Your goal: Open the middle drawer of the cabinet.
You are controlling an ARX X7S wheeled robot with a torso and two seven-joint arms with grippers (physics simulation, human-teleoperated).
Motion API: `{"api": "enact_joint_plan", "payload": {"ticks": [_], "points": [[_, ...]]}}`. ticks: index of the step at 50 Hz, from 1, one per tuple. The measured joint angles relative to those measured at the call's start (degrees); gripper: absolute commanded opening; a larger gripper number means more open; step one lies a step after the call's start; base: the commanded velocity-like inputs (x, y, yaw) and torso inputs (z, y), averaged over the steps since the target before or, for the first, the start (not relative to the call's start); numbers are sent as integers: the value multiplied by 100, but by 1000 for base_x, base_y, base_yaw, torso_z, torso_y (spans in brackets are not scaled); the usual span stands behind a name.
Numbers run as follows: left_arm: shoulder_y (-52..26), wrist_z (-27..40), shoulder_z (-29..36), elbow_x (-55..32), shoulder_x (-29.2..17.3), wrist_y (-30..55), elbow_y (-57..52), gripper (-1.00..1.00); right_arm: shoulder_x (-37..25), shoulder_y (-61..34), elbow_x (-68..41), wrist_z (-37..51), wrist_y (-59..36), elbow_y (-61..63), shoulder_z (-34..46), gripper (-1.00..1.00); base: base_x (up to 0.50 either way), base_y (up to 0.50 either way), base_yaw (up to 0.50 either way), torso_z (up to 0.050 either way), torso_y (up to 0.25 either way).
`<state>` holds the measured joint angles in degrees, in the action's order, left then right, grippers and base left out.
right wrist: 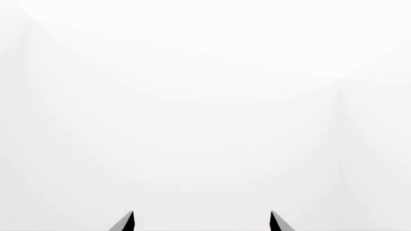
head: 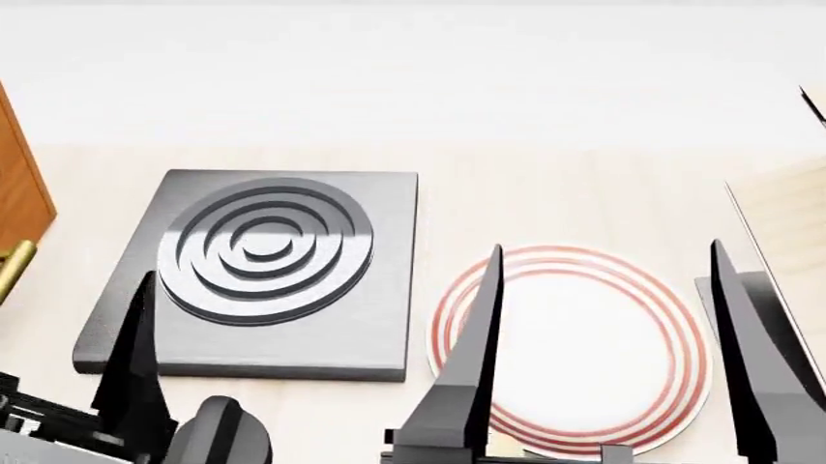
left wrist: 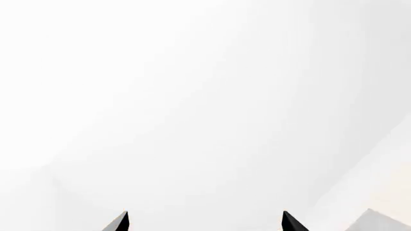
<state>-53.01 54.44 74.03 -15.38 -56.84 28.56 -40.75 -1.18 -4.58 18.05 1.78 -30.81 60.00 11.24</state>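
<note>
in the head view the cabinet (head: 19, 184) shows only as an orange-brown corner at the left edge of the pale wooden table (head: 543, 193), with 1 brass handle (head: 14, 271) just below it; which drawer that handle belongs to cannot be told. the left gripper (left wrist: 205, 221) and the right gripper (head: 606, 319) both have their 2 fingers spread wide and hold nothing, the right one raised over the red-ringed plate (head: 581, 338) beside the dark grey hob plate (head: 265, 266).
</note>
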Motion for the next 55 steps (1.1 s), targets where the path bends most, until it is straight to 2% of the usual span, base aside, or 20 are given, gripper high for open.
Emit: {"api": "enact_joint_plan", "payload": {"ticks": [31,55], "points": [[-652,-1806,127,-261,461,-466,2718,100,-1,33,-32,-34,-41,0,-119,100,0,0,0,0,0],[-873,-2607,287,-187,938,-705,4412,100,-3,5,-43,-56,-109,0,-144,100,0,0,0,0,0]]}}
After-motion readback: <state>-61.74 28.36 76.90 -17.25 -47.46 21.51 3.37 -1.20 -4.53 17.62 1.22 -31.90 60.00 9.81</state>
